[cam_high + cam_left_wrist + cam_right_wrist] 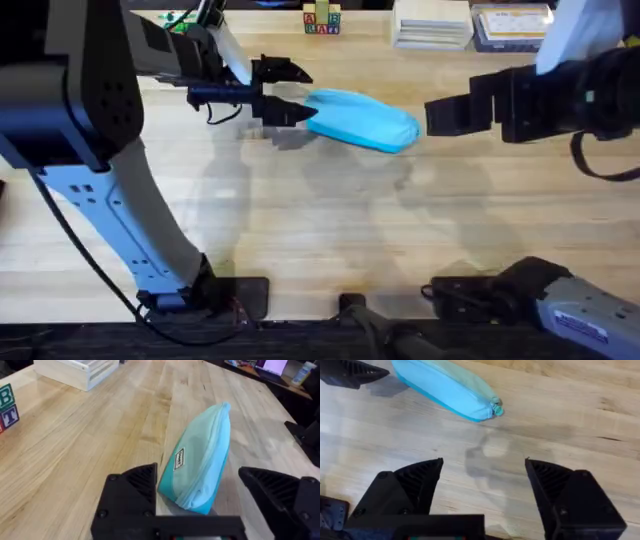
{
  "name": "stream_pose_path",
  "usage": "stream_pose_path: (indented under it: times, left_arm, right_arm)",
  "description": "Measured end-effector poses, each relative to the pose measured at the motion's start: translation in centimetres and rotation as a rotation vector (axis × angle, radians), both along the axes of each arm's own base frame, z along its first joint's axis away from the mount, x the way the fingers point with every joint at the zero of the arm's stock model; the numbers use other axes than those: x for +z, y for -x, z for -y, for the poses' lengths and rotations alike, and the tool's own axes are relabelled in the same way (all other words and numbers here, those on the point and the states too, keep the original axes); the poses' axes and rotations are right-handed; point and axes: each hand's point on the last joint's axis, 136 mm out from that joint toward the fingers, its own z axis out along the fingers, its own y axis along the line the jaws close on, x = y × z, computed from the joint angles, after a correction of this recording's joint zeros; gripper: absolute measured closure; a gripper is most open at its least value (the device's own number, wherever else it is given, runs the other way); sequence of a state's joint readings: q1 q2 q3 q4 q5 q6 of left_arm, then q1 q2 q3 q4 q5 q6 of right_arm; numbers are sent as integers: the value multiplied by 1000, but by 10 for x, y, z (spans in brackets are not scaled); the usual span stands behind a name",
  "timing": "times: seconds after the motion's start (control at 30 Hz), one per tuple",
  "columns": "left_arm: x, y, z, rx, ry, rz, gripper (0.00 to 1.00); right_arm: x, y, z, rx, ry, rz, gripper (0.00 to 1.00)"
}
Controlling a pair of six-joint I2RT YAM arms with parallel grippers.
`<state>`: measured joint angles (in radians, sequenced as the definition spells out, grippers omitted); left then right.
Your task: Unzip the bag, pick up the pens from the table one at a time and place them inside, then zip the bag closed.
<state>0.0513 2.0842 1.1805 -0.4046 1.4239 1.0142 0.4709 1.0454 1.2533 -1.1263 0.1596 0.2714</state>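
Note:
The sky-blue bag lies on the table, its long side running left to right. My left gripper is open at the bag's left end, and in the left wrist view that end of the bag sits between the two black fingers. My right gripper hovers open just off the bag's right end, apart from it. In the right wrist view the bag shows its teal pull at the end facing this gripper. The pens are out of view.
Alphabet blocks, a white tray and a clear lidded box stand along the table's far edge. Bare wood stretches from the bag to the arm bases at the near edge.

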Motion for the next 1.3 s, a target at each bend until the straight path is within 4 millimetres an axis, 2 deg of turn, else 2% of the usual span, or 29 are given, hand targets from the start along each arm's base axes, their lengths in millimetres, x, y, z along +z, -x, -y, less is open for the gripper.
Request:
stream_pose_path:
  times: [0.17,0.23,0.47,0.6,0.73,0.77,0.9,1.3]
  left_arm:
    - [-2,-2,-1,10,-36,6,4]
    - [6,-3,-3,20,-67,37,5]
    - [70,0,-8,65,-174,215,6]
    - [89,12,-13,100,-260,219,5]
    - [99,27,-20,133,-356,189,5]
    - [106,37,-26,168,-419,167,5]
    - [118,47,-35,247,-490,123,5]
    - [140,78,-65,541,-593,-138,5]
  right_arm:
    - [0,0,0,0,0,0,5]
    - [0,0,0,0,0,0,5]
    - [0,0,0,0,0,0,5]
    - [0,0,0,0,0,0,4]
    - [0,0,0,0,0,0,4]
    - [0,0,0,1,0,0,4]
    - [0,0,0,1,0,-1,4]
    - [-3,4,2,3,12,-20,4]
